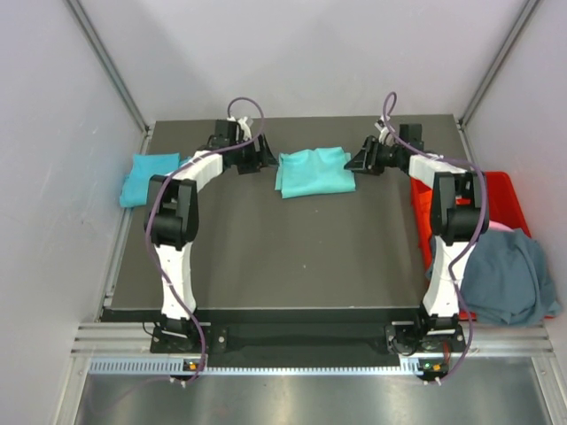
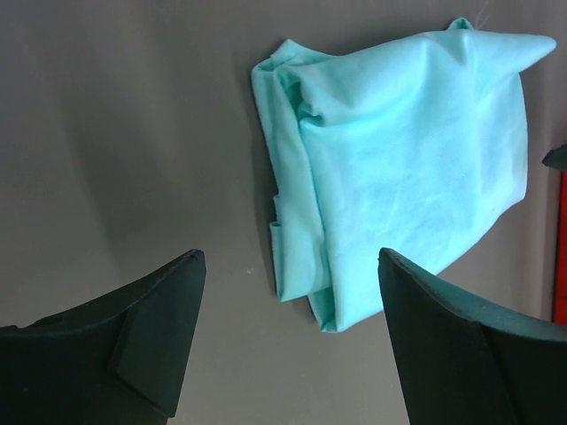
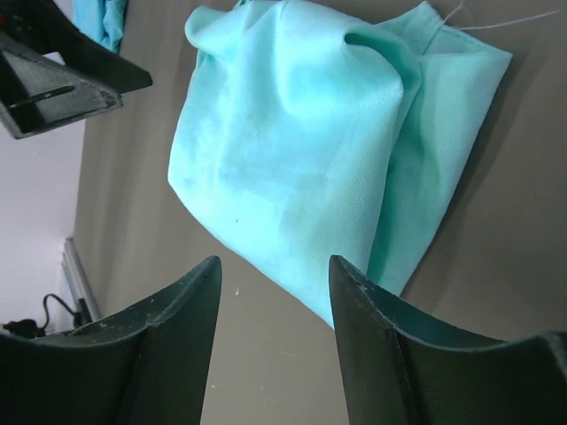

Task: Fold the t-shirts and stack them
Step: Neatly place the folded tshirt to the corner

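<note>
From above we see the folded mint-teal t-shirt [image 1: 314, 171] lying at the far middle of the tabletop [image 1: 292, 248], between the left tool [image 1: 263, 162] and the right tool [image 1: 360, 161], neither touching it; the cyan-blue t-shirt [image 1: 146, 177] lies folded at the far left edge; the slate grey-blue t-shirt [image 1: 509, 274] is heaped over the red crate [image 1: 507, 190] at the right. In the left wrist view the left tool's jaws stand wide open and empty, the mint-teal t-shirt flat on the tabletop beyond; in the right wrist view the right tool is open and empty, the same shirt just ahead.
</note>
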`<state>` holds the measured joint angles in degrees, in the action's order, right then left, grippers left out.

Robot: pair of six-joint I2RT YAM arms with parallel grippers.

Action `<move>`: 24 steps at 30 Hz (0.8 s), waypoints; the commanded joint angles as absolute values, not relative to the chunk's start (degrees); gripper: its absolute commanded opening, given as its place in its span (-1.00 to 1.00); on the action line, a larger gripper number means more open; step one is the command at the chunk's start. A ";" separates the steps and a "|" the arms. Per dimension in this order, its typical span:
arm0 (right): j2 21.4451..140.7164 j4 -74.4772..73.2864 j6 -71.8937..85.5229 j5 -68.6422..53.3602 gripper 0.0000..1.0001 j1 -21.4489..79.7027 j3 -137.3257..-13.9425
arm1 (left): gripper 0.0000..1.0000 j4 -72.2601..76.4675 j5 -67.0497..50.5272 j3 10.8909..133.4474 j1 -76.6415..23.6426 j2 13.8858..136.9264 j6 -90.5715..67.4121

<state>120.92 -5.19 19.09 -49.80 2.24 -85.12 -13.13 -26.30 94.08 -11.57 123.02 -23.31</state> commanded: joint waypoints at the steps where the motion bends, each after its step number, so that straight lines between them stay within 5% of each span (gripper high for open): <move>1: 120.67 1.40 21.27 -55.10 0.04 2.99 -86.31 | 0.67 -9.05 -29.97 95.09 -10.90 125.15 -25.22; 24: 128.23 -2.28 20.74 -53.35 0.01 5.45 -89.56 | 0.35 -1.67 -40.25 97.29 -12.74 136.40 -34.98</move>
